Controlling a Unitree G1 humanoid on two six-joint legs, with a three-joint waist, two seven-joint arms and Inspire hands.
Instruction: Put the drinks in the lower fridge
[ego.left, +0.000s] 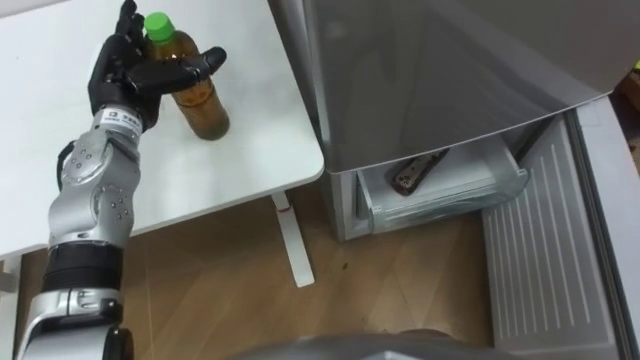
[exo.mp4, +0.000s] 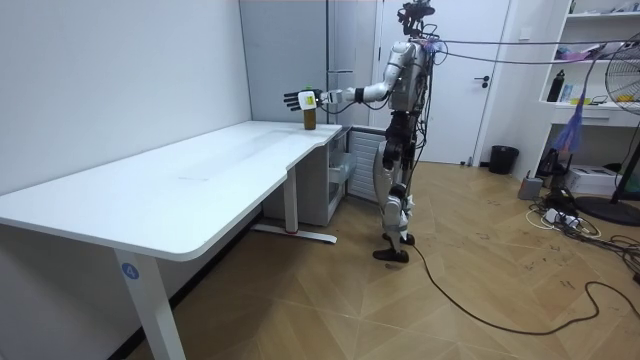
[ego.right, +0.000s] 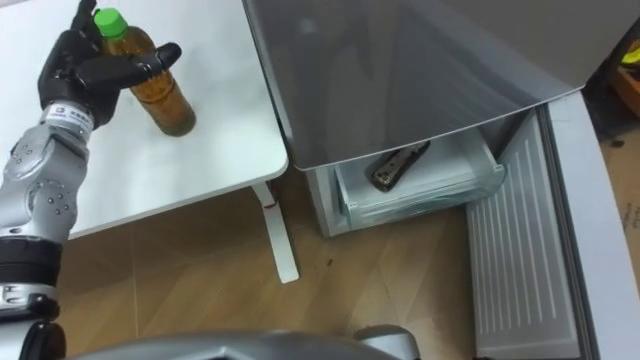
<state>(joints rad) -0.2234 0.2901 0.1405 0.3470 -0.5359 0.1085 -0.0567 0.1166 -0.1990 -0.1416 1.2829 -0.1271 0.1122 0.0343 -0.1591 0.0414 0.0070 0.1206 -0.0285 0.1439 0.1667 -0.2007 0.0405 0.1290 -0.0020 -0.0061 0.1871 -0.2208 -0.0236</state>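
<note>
Tea bottle w/ green cap stands upright on the white counter, near its fridge-side edge, at approx 10 o'clock from the robot. It's on its base, so a side grab is the easy way in.

Left hand is wrapped loosely round it: fingers straight and level, pointing forward past the neck, thumb laid across the front at shoulder height. Looks open, cupping rather than clamped; I'd guess the squeeze is yet to come. Arm is stretched out nearly straight, forearm rising from 7 o'clock, wrist level w/ the bottle's middle.

Fridge is right beside the counter's end, at 2 o'clock. Its lower drawer is pulled out, door swung wide, prob. so drinks can drop straight in. One dark drink lies in there on its side.
</note>
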